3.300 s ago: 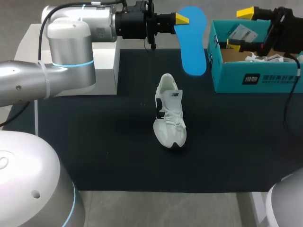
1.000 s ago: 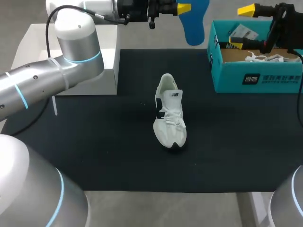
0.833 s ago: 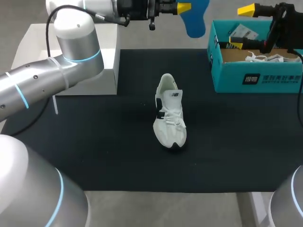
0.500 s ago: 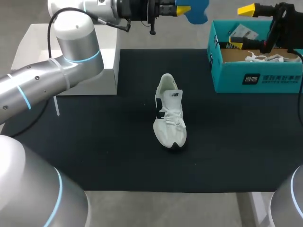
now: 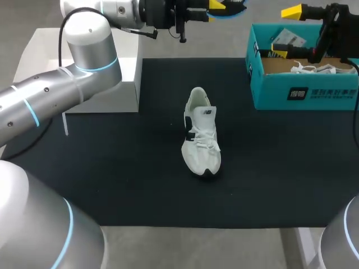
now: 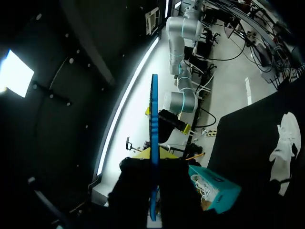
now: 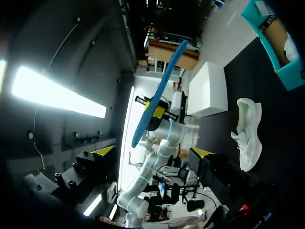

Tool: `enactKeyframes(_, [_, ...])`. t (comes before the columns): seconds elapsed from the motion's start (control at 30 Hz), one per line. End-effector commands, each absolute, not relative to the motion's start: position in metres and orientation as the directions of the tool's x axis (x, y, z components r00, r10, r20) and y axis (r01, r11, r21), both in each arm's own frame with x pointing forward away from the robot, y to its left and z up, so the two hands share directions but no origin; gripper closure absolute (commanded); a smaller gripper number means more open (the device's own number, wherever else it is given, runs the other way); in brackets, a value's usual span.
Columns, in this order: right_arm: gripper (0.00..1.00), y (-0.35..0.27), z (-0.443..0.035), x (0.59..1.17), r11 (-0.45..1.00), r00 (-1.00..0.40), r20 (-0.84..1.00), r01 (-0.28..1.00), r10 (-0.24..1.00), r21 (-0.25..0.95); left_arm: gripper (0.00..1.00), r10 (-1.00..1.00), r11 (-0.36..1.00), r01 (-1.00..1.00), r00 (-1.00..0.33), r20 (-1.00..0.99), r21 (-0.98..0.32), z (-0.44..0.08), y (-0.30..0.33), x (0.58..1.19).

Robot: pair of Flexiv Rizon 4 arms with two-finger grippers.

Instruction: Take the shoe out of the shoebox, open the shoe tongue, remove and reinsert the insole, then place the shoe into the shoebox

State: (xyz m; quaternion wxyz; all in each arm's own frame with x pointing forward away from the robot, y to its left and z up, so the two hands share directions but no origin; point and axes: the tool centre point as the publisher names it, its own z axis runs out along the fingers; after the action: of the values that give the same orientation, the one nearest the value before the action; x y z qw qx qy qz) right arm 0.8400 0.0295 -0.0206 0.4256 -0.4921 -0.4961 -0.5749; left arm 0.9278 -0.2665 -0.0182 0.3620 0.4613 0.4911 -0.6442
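**Insole out and aloft; reinsertion pending**

Item, surface (image 5: 112, 185): dark mat, nearest to me.

Item, shoe (image 5: 201, 134): white, mid-mat, resting on its sole. The toe is towards me, the heel is away, and the opening faces up. I cannot tell how far back the tongue is folded.

Item, white block (image 5: 126, 84): far-left corner of the mat, well apart from the shoe.

Item, shoebox (image 5: 305, 89): teal, far right, lid off, with another white laced shoe inside.

Item, right pincer (image 5: 286, 32): poised over the shoebox's left end, fingers spread, carrying nothing.

Item, left pincer (image 5: 216, 7): farthest back and high up, clenched on the blue insole (image 5: 231, 3). My left wrist view shows the insole edge-on, rising straight out from between the fingers.

Step, as I judge it: removal is done and reinsertion is not yet begun.

Next move, as I judge it: bring the insole down from that height, turn it to match the shoe's length, and feed its front end into the opening towards the toe. The right pincer is free and will likely have to steady the heel or hold the tongue back, since the shoe sits loose on the mat and could slide.
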Motion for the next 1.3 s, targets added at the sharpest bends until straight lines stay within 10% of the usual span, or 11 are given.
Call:
enactKeyframes(0.03, [0.0, 0.031, -0.021, 0.84, -0.147, -0.153, 0.988, 0.978, -0.001, 0.151, 1.0, -0.061, -0.179, 0.77, 0.613, -0.788, 0.613, -0.027, -0.266, 0.935])
enactKeyframes(1.03, [0.0, 0.051, -0.031, 0.889, -0.127, -0.232, 0.965, 0.961, 0.119, 0.247, 1.0, -0.072, 0.111, 0.934, 0.349, -0.934, 0.34, -0.036, -0.288, 0.915])
enactKeyframes(1.3, [0.35, 0.062, -0.037, 0.899, -0.055, -0.238, 0.958, 0.967, 0.162, 0.249, 1.0, -0.086, 0.06, 0.945, 0.326, -0.941, 0.322, -0.035, -0.294, 0.913])
